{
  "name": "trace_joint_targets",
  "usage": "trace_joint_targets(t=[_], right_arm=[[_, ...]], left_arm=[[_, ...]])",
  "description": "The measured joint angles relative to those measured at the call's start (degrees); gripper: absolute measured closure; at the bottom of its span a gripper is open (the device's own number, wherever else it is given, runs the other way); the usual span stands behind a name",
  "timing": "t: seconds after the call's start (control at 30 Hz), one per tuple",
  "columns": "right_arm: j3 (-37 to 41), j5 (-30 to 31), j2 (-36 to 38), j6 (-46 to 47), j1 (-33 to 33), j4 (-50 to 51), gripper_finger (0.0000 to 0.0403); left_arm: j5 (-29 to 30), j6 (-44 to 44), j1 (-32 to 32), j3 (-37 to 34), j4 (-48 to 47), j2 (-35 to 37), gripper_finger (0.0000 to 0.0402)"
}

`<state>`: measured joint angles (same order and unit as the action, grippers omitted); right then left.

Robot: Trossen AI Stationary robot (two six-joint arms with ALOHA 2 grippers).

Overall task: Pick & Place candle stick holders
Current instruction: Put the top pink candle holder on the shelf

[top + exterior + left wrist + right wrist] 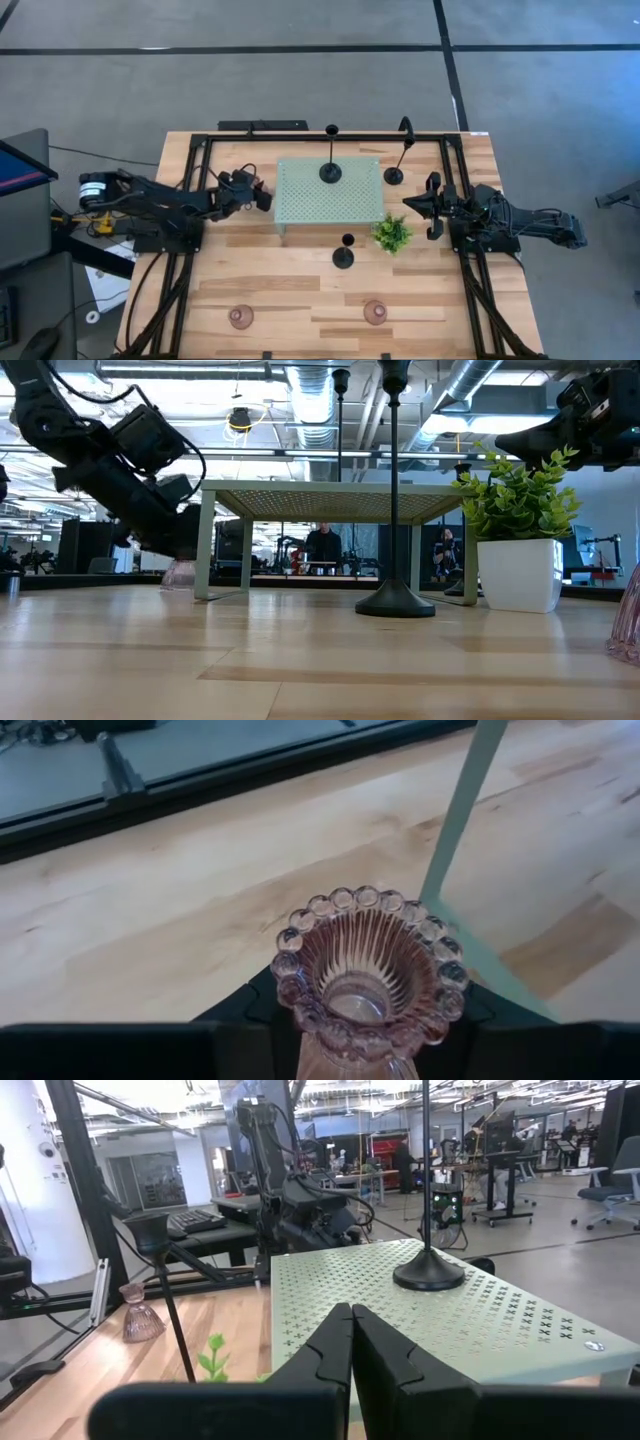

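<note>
My left gripper (262, 195) is at the left edge of the pale green tray (300, 210), low over the table, shut on a pinkish glass candle stick holder (368, 970). My right gripper (418, 205) is shut and empty, right of the tray near the plant. One black holder (330, 172) stands by its disc base on the tray. Another (394, 176) stands on the table right of the tray, and a third (343, 257) stands in front of it. Two pink holders (240, 317) (376, 313) stand near the table's near edge. My left gripper pinches the pink holder high on its body (330, 1055), below the beaded cup rim (345, 900), one finger (250, 1010) on each side. The fingers slant down from the table's left. The holder's foot (180, 572) shows below the fingers at table level; whether it rests there I cannot tell.
A small green plant in a white pot (392, 234) stands at the tray's near right corner, close to my right gripper. The tray stands on legs (205, 545). Black frame rails (190, 200) run along the table's left and right sides. People show in the room beyond.
</note>
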<state>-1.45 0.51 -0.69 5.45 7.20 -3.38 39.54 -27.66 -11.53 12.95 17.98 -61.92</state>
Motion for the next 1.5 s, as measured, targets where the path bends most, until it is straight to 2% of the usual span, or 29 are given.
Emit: trace_joint_targets(t=[0.3,0.57,0.67,1.0,1.07,1.3,1.5], right_arm=[[0.0,0.0,0.0,0.0,0.04,-0.01,0.0403],[0.0,0.0,0.0,0.0,0.04,0.0,0.0403],[0.0,-0.01,0.0,0.0,0.04,0.0,0.0403],[0.0,-0.02,0.0,0.02,0.07,-0.02,0.0403],[0.0,-0.02,0.0,0.02,0.09,0.0,0.0403],[0.0,-0.02,0.0,0.01,0.04,0.07,0.0403],[0.0,-0.02,0.0,0.02,0.04,0.1,0.0403]], left_arm=[[-2.95,1.14,0.0,0.16,-9.08,13.61,0.0268],[-1.56,3.5,-0.11,7.92,-26.53,22.23,0.027],[-1.43,6.91,-0.11,11.21,-28.59,22.85,0.0269],[-1.56,19.31,-0.11,24.08,-28.71,20.89,0.0269],[-3.58,20.03,-0.11,26.23,-28.71,19.6,0.0269],[-16.6,19.42,0.4,31.99,-28.4,10.86,0.0269],[-20.07,19.89,1.77,38.06,-27.92,1.04,0.0269]])
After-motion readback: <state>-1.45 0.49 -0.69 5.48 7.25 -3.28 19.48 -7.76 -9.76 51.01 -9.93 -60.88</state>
